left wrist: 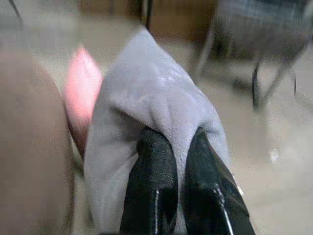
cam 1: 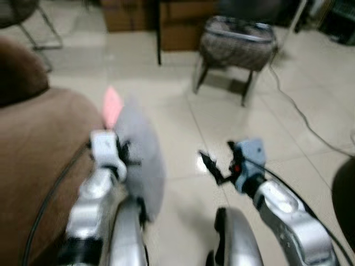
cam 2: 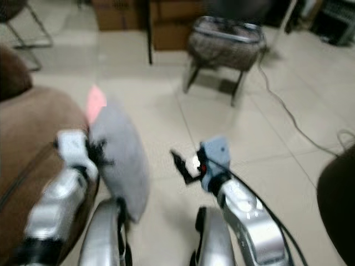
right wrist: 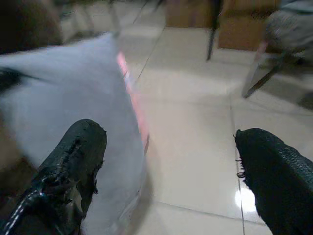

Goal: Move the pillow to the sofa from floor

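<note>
A grey pillow (cam 1: pixel 143 149) with a pink underside (cam 1: pixel 111 105) hangs in the air beside the brown sofa (cam 1: pixel 39 144). My left gripper (cam 1: pixel 126 151) is shut on its near edge; in the left wrist view both black fingers (left wrist: pixel 154 191) pinch a fold of the grey fabric (left wrist: pixel 146 93). My right gripper (cam 1: pixel 216 160) is held open over the tiled floor, to the right of the pillow and apart from it. The right wrist view shows its fingers (right wrist: pixel 73 161) spread wide, with the pillow (right wrist: pixel 63 98) beyond one of them.
A padded stool (cam 1: pixel 237 41) on metal legs stands ahead on the tiles. A black cable (cam 1: pixel 302 116) runs across the floor at the right. Cardboard boxes (cam 1: pixel 166 16) line the far wall. A dark object (cam 1: pixel 345 194) sits at the right edge.
</note>
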Motion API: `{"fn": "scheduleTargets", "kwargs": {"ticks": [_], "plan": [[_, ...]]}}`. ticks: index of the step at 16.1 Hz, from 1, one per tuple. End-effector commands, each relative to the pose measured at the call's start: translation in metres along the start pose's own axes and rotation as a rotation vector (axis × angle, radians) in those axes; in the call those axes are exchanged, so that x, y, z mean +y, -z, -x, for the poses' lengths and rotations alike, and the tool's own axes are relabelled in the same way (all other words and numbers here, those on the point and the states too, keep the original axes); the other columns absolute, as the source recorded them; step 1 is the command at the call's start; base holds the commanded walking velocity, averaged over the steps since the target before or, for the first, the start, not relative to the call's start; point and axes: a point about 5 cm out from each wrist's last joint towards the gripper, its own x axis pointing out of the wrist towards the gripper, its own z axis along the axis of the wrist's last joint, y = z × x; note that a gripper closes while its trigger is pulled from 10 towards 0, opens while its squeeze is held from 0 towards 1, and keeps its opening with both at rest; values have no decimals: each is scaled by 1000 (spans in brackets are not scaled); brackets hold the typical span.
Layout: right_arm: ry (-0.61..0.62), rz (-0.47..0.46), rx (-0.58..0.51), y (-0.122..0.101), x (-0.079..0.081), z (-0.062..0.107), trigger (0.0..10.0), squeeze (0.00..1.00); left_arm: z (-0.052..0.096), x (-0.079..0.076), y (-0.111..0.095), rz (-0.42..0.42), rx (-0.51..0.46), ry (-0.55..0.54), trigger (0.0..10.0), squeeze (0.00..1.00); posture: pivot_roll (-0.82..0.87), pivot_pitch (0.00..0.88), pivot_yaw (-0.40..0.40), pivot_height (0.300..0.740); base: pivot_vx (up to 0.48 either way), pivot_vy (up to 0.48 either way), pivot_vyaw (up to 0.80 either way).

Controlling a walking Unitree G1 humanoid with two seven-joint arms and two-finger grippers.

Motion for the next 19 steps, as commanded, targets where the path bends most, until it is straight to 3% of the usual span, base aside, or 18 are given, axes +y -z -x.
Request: {"fn": "scheduleTargets", "kwargs": {"ticks": [1,2,3,4,7,8,10,16,19], "plan": [[72,-38,-21,-2,-12,2,10000,0,6,2,-30,-103,-156,-57,0,0,70,0,-23,599,0,0,0],[73,-38,-26,-3,-13,1,10000,0,10,5,-32,-144,-170,-82,0,0,77,0,-33,604,0,0,0],[71,-32,-31,-4,-14,0,10000,0,13,7,-35,-165,-179,-92,7882,0,87,0,-43,609,0,0,0],[69,-7,-48,-8,-14,-3,10000,0,22,6,-45,-180,-193,-84,10000,0,94,0,-44,619,0,0,0],[106,-7,-74,-13,-17,-7,10000,0,41,-2,-57,-148,-228,-35,10000,0,96,0,-41,648,0,0,0],[125,-19,-74,-13,-18,-5,10000,0,45,-2,-50,-203,-213,-19,10000,0,94,0,-40,663,0,0,0],[129,-17,-80,-14,-17,-5,10000,0,45,-4,-50,-265,-213,-4,10000,0,93,0,-43,678,0,0,0],[155,-5,-101,-18,-19,-8,10000,0,43,-6,-52,-265,-211,-16,10000,0,95,0,-47,740,0,0,0],[133,-3,-99,-18,-16,-8,10000,0,41,-5,-52,-269,-202,-24,10000,0,95,0,-47,740,0,0,0]]}}
